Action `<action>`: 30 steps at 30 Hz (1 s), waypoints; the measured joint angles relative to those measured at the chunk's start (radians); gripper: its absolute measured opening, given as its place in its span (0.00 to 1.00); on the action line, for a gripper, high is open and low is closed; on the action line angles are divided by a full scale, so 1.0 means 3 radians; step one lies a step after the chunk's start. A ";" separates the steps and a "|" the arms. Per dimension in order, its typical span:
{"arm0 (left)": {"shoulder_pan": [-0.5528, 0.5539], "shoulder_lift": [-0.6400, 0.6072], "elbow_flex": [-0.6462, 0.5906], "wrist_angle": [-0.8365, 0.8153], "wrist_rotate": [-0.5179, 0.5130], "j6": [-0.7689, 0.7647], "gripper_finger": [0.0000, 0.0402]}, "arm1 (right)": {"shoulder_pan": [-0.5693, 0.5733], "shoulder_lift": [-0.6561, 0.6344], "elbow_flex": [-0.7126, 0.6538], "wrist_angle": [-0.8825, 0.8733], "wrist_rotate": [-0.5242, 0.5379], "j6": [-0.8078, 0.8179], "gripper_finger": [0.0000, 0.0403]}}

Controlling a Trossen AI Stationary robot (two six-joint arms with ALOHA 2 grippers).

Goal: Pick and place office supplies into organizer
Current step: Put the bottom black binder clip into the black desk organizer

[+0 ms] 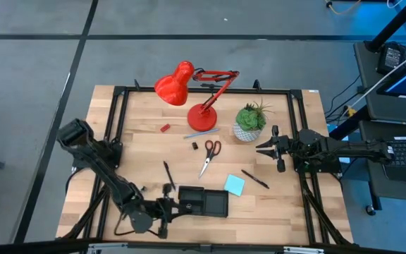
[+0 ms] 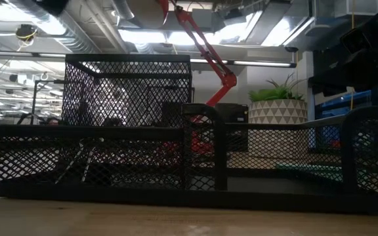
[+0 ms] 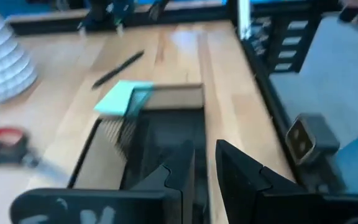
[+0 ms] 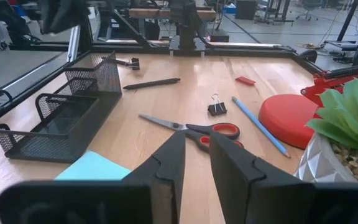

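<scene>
The black mesh organizer (image 1: 203, 202) stands near the table's front edge. My left gripper (image 3: 204, 158) hovers over its left end (image 1: 166, 210), fingers slightly apart with nothing between them. The red-handled scissors (image 1: 210, 155) lie at mid-table and the light blue sticky-note pad (image 1: 235, 185) lies flat just beyond the organizer's right end. One dark pen (image 1: 254, 178) lies to the right of the pad and another (image 1: 168, 173) behind the organizer. A black clip (image 1: 194, 145), a blue pencil (image 1: 201, 132) and a small red piece (image 1: 165, 128) lie farther back. My right gripper (image 4: 196, 146) waits at the right edge, slightly open and holding nothing.
A red desk lamp (image 1: 189, 92) and a potted plant (image 1: 249, 121) stand at the back of the table. A black frame (image 1: 118, 113) runs around the tabletop. A dark pen and the black clip lie between the scissors and the left frame rail.
</scene>
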State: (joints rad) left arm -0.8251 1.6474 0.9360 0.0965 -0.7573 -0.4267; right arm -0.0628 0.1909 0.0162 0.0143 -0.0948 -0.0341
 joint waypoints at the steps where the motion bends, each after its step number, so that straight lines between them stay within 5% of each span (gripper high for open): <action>1: -0.0011 -0.0051 0.0000 -0.0179 -0.0028 -0.0140 0.15 | 0.0000 0.0000 0.0000 0.0000 0.0000 0.0002 0.19; 10: -0.0015 -0.0317 0.0000 -0.2039 0.0326 -0.1801 0.15 | 0.0001 0.0000 0.0000 0.0001 -0.0001 0.0000 0.19; 19: 0.0015 -0.0315 0.0000 -0.3078 0.1791 -0.3731 0.15 | 0.0000 0.0000 0.0000 0.0000 -0.0001 -0.0033 0.19; 25: 0.0015 -0.0315 0.0000 -0.3310 0.2443 -0.4172 0.15 | 0.0000 0.0000 0.0000 0.0000 -0.0003 -0.0081 0.19; 30: 0.0034 -0.0315 0.0000 -0.3423 0.2348 -0.4367 0.15 | 0.0001 0.0000 0.0000 0.0000 -0.0003 -0.0091 0.19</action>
State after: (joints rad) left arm -0.8148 1.5528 0.9360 -0.9305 -0.0529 -1.7369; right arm -0.0626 0.1909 0.0162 0.0143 -0.0956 -0.0614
